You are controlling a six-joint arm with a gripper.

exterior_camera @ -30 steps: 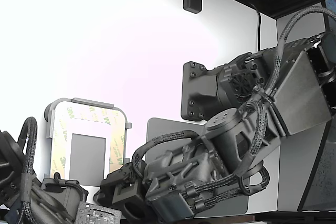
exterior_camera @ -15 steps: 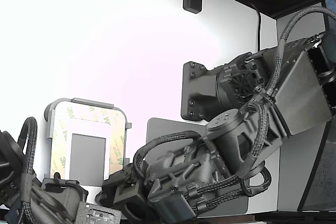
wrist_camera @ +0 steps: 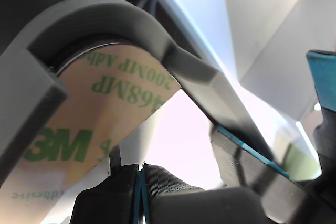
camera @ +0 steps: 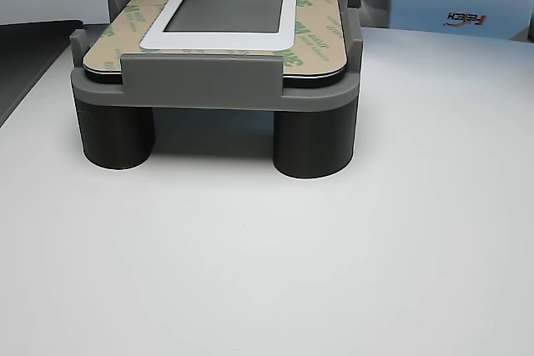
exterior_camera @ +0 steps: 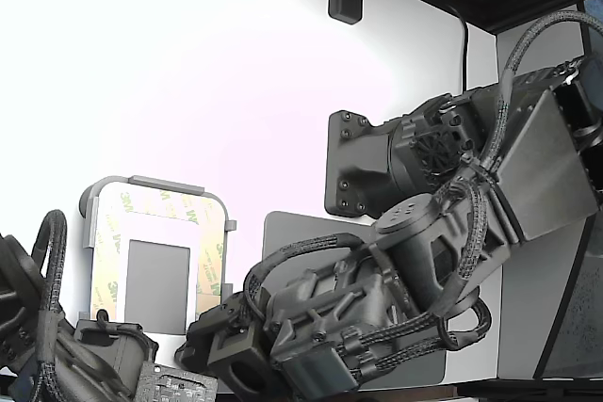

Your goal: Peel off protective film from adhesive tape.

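Presently I am holding the gripper (exterior_camera: 221, 350) at the lower edge of the tape (exterior_camera: 111, 233), lower left of the exterior view; film (wrist_camera: 89, 129) is in the left part of the wrist view; jaw state cannot be determined.
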